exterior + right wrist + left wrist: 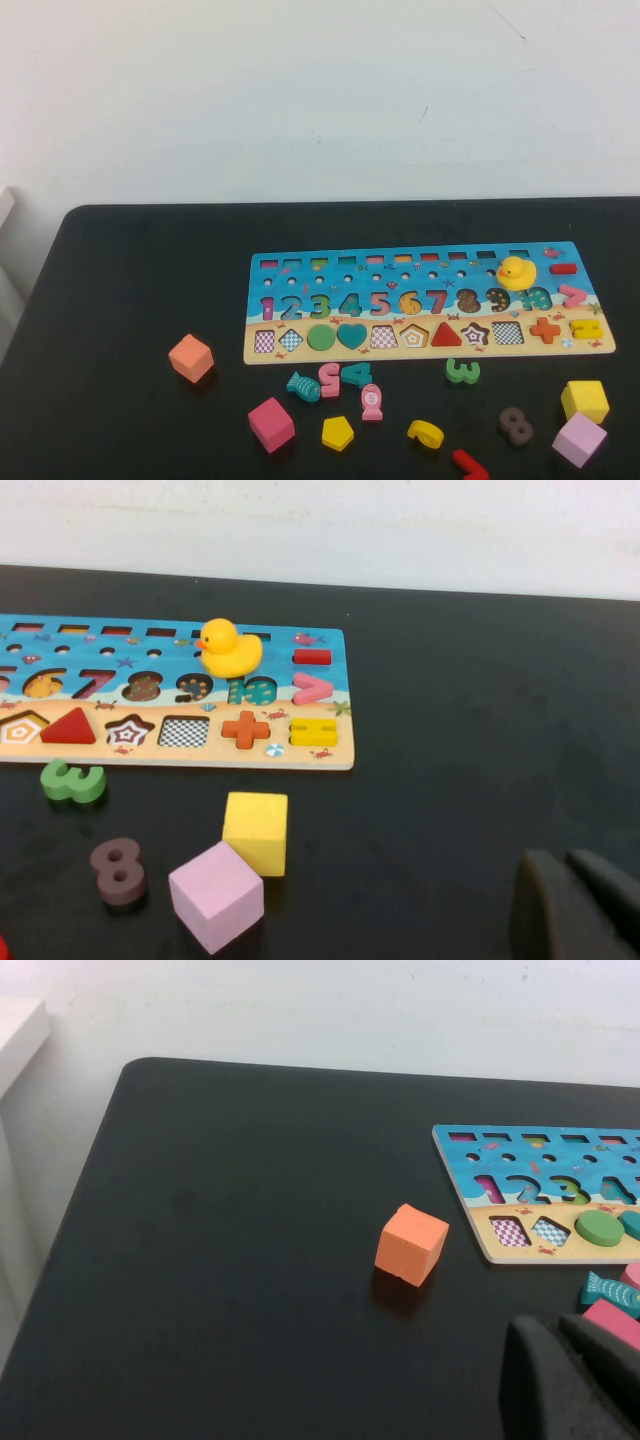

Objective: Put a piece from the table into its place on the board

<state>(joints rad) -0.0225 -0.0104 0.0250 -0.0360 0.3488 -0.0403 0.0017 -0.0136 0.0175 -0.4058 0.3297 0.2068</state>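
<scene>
The piece, a small flat yellow pentagon (337, 432), lies on the black table (130, 270) in front of the board, between a magenta cube (271, 424) and a pink fish piece (371, 402). The board (430, 352) lies across the middle of the table, and its pentagon slot (414, 336) is open. The board also shows in the left wrist view (470, 1175) and the right wrist view (290, 760). My left gripper (565, 1360) is shut and empty, held back short of the pieces. My right gripper (570, 890) is shut and empty, right of the yellow cube (256, 832). Neither gripper shows in the high view.
An orange cube (191, 358) sits left of the board. A yellow duck (515, 272) stands on the board's right part. Loose numbers, a teal fish (303, 386), a yellow cube (585, 400) and a lilac cube (579, 439) lie in front of the board.
</scene>
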